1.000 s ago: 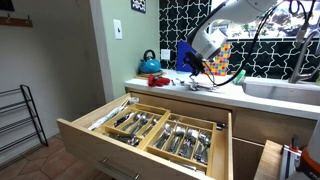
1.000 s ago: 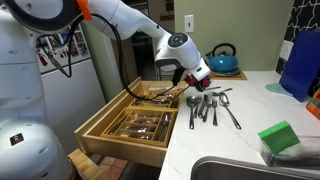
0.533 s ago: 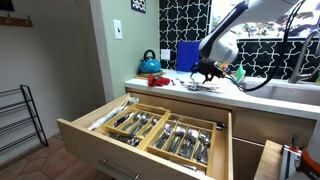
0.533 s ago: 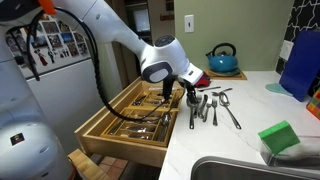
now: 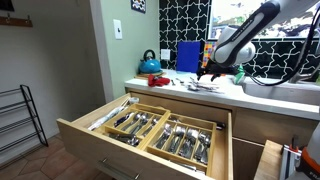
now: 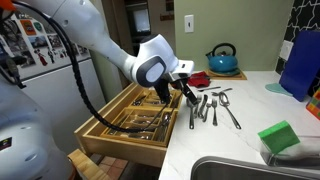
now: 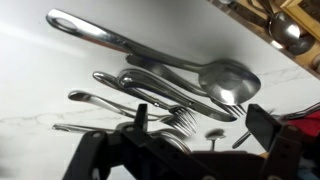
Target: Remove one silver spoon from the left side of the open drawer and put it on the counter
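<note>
The light-wood drawer (image 5: 95,148) stands open below the white counter (image 5: 270,101), with two divider trays of silver cutlery (image 5: 160,130); it also shows in an exterior view (image 6: 108,146). Several silver spoons and forks (image 6: 212,106) lie loose on the counter (image 6: 230,145). In the wrist view a large silver spoon (image 7: 150,48) lies above forks (image 7: 170,100) on the white surface. My gripper (image 7: 200,128) hangs open just above this pile, with nothing between its fingers. It shows in both exterior views (image 5: 212,72) (image 6: 186,92).
A blue kettle (image 5: 150,64) (image 6: 222,58) and a blue board (image 5: 187,55) stand at the back of the counter. The sink (image 5: 285,88) (image 6: 250,170) is set in the counter, with a green sponge (image 6: 280,136) beside it. A metal rack (image 5: 15,120) stands on the floor.
The arm has swung and lowered its wrist over the counter. The gripper stays above the cutlery pile. The pile and the drawer have not moved.
</note>
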Robot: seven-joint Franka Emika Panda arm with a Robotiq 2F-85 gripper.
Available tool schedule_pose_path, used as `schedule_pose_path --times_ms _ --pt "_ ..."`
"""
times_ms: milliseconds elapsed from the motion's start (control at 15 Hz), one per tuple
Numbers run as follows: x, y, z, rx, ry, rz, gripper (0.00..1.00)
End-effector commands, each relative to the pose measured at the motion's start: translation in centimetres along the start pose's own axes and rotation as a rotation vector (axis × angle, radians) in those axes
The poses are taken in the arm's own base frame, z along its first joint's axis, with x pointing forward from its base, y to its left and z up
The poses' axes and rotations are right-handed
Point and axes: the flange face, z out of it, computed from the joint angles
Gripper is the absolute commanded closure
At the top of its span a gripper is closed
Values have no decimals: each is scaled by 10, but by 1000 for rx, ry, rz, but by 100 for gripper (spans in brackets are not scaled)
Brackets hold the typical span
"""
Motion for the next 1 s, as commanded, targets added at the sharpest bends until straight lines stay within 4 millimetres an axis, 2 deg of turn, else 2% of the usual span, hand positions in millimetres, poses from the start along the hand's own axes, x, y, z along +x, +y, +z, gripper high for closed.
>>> schedule_pose_path --times_ms 0,267,467,600,667,800,933 --pt "-20 -23 -46 -54 39 -210 0" --pt "-50 -81 -75 6 -83 -414 0" --pt "-60 -115 -95 61 -214 -529 0" --pt "-55 -127 -99 101 -312 -582 0" --pt "-60 -123 -97 57 -238 -537 0" --pt "-56 -129 -104 80 -276 -570 0" --pt "-54 -128 -102 83 -283 -577 0"
